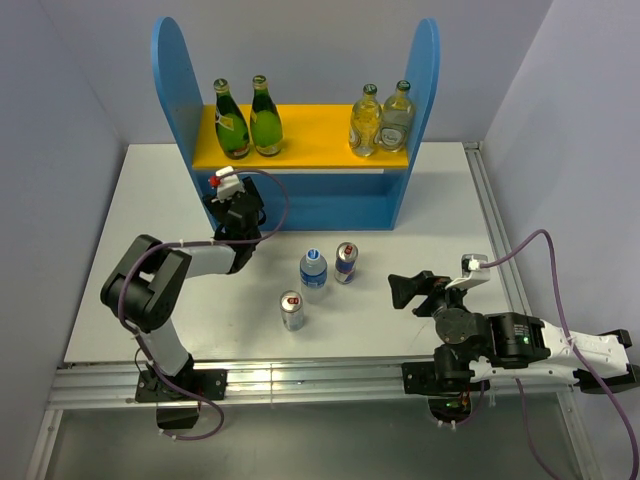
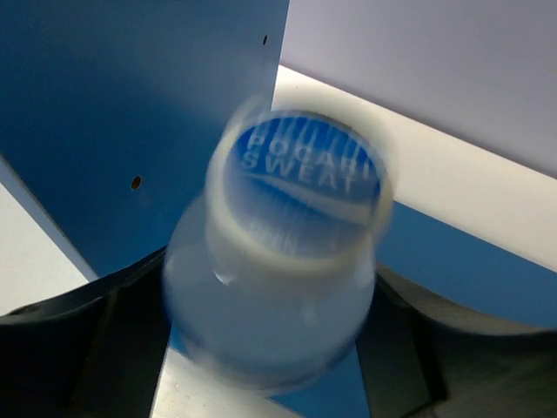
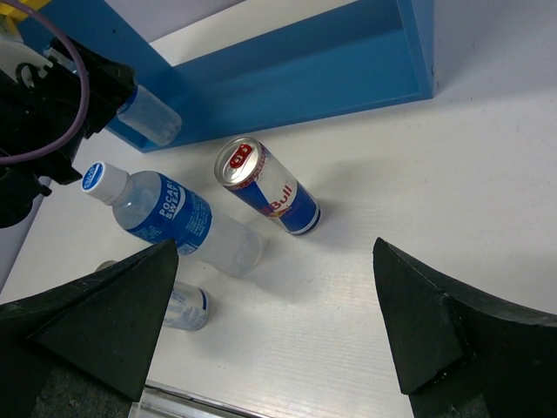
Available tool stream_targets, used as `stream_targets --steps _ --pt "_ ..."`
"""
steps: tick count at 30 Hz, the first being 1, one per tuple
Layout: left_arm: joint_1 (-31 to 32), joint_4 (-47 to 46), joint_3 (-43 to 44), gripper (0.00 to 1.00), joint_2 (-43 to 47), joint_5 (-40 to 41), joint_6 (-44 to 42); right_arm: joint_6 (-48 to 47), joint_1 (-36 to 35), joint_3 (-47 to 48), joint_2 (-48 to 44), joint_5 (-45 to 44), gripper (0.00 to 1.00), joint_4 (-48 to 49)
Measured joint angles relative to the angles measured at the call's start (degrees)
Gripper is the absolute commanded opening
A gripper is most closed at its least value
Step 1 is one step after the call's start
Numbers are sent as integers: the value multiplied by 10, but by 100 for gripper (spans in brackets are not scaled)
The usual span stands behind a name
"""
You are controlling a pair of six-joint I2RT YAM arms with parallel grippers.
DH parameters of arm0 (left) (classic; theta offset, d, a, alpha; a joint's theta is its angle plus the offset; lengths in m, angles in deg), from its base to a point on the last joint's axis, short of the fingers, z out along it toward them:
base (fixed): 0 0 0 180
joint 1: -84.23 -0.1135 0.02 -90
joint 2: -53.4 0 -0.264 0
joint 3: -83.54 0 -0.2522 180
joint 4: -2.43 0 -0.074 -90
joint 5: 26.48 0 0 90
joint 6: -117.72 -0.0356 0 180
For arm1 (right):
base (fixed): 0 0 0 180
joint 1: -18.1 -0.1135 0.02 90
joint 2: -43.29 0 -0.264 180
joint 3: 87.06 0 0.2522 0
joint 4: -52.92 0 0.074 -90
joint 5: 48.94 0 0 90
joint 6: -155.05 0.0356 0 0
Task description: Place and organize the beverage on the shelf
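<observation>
The blue shelf [image 1: 300,195] stands at the back, its yellow upper board bearing two dark green bottles [image 1: 250,120]. My left gripper [image 1: 232,200] is at the shelf's lower left front, opening around a clear blue-capped water bottle [image 2: 270,296], which also shows in the right wrist view [image 3: 152,117]. In the left wrist view the bottle is between the gripper's fingers, cap toward the camera. A second water bottle [image 1: 313,270] and two silver-blue cans [image 1: 345,262] [image 1: 291,310] stand on the table. My right gripper [image 1: 405,290] is open and empty, right of them.
Two pale yellowish glass bottles [image 1: 382,120] stand on the right of the upper board. In the right wrist view the gripper [image 3: 270,322] hovers over bare table, with the water bottle [image 3: 165,213] and the cans [image 3: 270,187] [image 3: 178,305] ahead.
</observation>
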Motion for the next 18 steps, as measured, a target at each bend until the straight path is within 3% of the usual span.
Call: stream_targets --steps 1,2,12,18 --pt "-1 1 0 93 0 -1 0 0 0 0 -1 0 100 0" --pt "-1 1 0 94 0 -1 -1 0 0 0 -2 0 100 0" --pt "-1 6 1 99 1 -3 4 -2 0 -2 -9 0 100 1" --pt "-4 85 6 99 38 -23 17 -2 0 -3 -9 1 100 1"
